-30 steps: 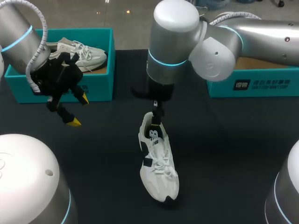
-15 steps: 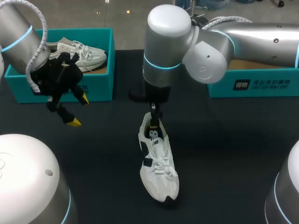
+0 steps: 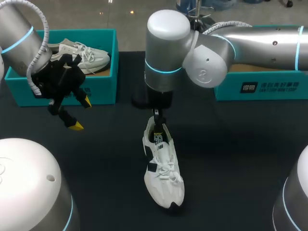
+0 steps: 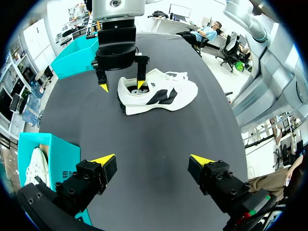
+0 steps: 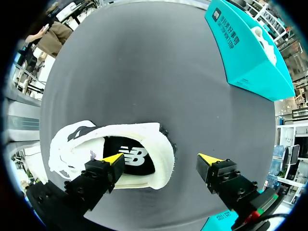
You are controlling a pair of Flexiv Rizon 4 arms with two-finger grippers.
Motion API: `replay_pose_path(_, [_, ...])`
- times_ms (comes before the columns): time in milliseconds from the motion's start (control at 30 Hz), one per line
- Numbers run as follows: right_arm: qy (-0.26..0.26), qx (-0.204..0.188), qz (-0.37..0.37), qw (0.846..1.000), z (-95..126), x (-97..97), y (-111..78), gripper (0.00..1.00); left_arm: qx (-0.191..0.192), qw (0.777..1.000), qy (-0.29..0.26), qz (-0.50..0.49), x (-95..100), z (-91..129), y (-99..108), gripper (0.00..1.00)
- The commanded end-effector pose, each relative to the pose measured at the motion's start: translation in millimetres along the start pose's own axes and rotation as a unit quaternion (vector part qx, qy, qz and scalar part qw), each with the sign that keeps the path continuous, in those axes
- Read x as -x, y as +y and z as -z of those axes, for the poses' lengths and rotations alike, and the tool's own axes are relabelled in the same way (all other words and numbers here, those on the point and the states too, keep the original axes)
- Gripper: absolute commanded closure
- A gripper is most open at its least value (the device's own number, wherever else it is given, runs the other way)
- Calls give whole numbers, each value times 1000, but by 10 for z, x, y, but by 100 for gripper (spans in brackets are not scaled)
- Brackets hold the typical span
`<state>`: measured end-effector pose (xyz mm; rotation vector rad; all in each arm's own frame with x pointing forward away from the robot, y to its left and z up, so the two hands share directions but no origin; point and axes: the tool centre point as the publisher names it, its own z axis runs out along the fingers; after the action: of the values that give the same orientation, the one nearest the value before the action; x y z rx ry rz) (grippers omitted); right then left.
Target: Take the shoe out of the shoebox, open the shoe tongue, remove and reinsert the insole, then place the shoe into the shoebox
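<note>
A white shoe (image 3: 162, 169) with dark side marks lies on the black table (image 3: 231, 159), toe toward me. My right gripper (image 3: 156, 126) hangs over its heel and stands open. In the right wrist view one fingertip (image 5: 113, 159) sits inside the shoe (image 5: 77, 144) opening over the dark insole (image 5: 135, 159). The other fingertip (image 5: 210, 159) is outside, behind the heel. My left gripper (image 3: 73, 113) is open and holds nothing, near the left teal shoebox (image 3: 101, 89). From the left wrist view the shoe (image 4: 161, 94) lies ahead of my left gripper (image 4: 153, 161), with the right gripper (image 4: 121, 85) at its heel.
The left shoebox holds a second pale shoe (image 3: 84, 55). Another teal box (image 3: 262, 86) stands at the back right, under the right arm. The black cloth around the shoe is bare.
The right arm has shifted a little left and down, bringing one finger into the shoe's heel opening. The left arm has not moved.
</note>
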<state>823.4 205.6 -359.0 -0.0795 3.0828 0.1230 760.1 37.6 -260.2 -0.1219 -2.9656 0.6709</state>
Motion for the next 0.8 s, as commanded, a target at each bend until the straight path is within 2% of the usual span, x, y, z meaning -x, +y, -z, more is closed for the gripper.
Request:
replay_pose_path(33, [2,-2,0,1000,-36,9,10,76,1,1000,0,0,-1,-2,2,0])
replay_pose_path(100, [2,-3,0,1000,-43,4,7,100,1,1000,0,0,-1,-2,2,0])
replay_pose_path(600, [-5,-4,-9,1000,-36,-45,28,100,1,1000,0,0,-1,-2,2,0])
replay_pose_path(800, [-20,-11,-25,999,90,-121,55,100,1,1000,0,0,-1,-2,2,0])
